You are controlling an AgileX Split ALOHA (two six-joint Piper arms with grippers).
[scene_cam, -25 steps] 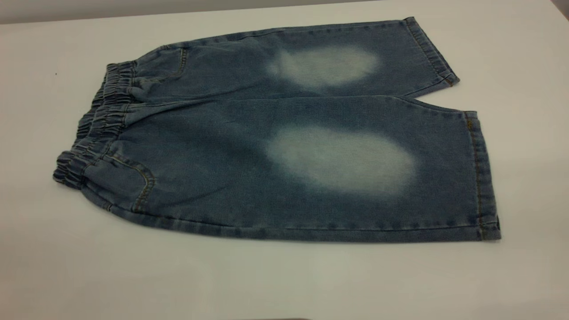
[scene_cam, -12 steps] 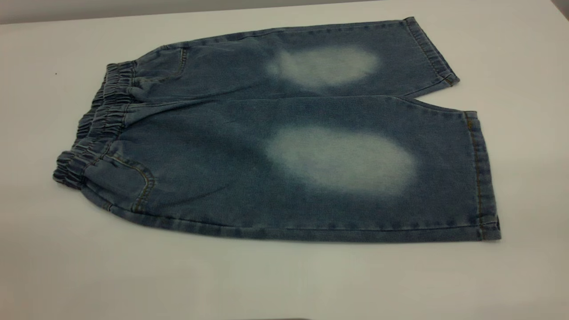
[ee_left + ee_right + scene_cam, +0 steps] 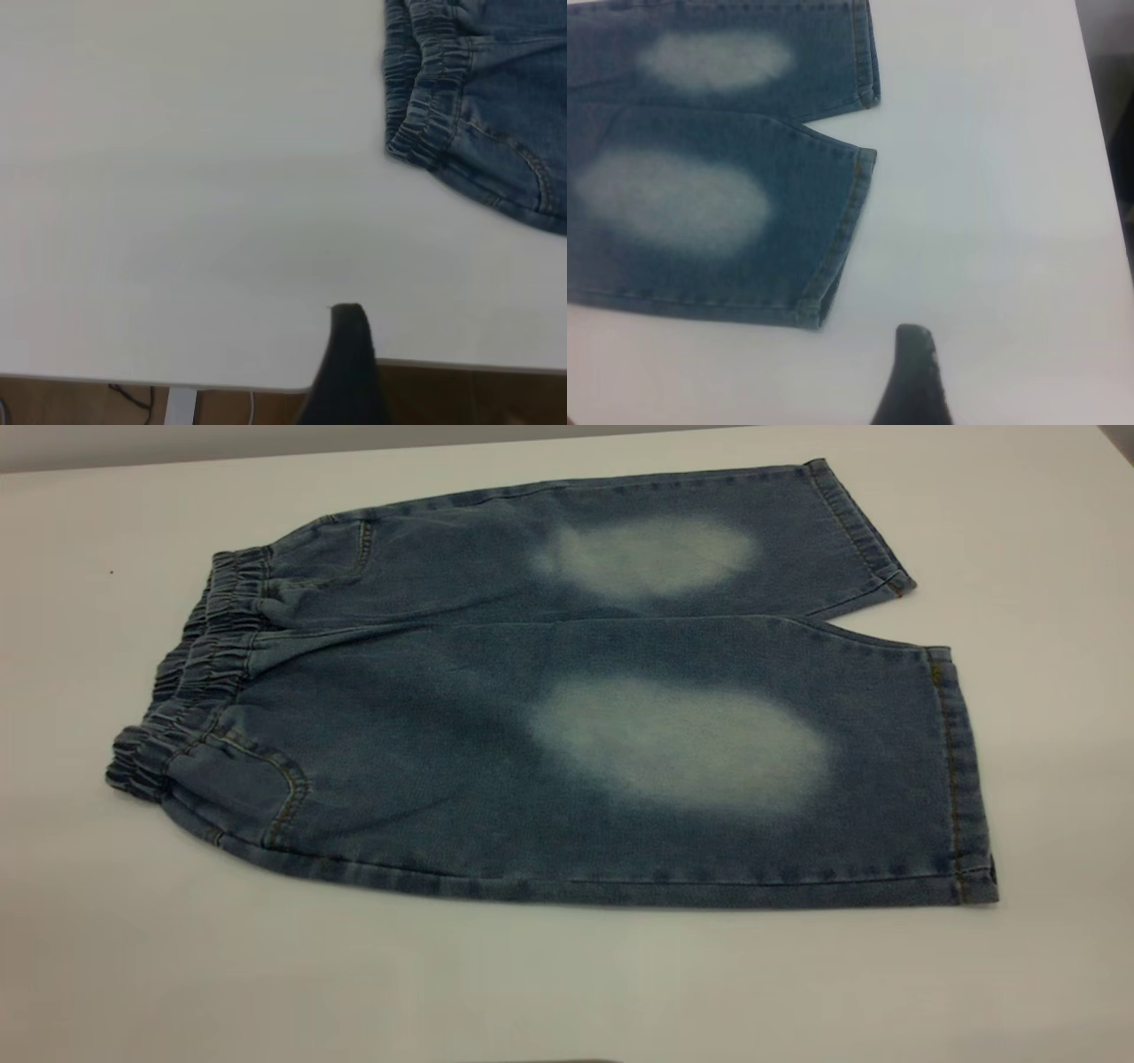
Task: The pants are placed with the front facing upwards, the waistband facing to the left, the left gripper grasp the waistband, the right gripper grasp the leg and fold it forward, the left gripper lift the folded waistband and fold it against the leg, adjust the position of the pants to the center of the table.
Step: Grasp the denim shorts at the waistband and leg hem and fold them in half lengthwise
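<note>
The pants (image 3: 532, 717) lie flat and front up on the table (image 3: 532, 992), a pale oval on each leg. The ruched waistband (image 3: 199, 664) points left. The near leg (image 3: 842, 797) and the far leg (image 3: 797, 531) end in stitched hems at the right. Neither gripper shows in the exterior view. In the left wrist view a black tip of my left gripper (image 3: 350, 363) hangs over the table's edge, well apart from the waistband (image 3: 425, 97). In the right wrist view my right gripper (image 3: 914, 376) hovers over bare table, a short way off the near leg's hem (image 3: 842, 239).
Wide bare tabletop surrounds the pants on all sides but the far one. The table's edge (image 3: 177, 382) runs close by the left gripper, with brown floor and a cable below it. The table's right edge (image 3: 1101, 177) borders a dark area.
</note>
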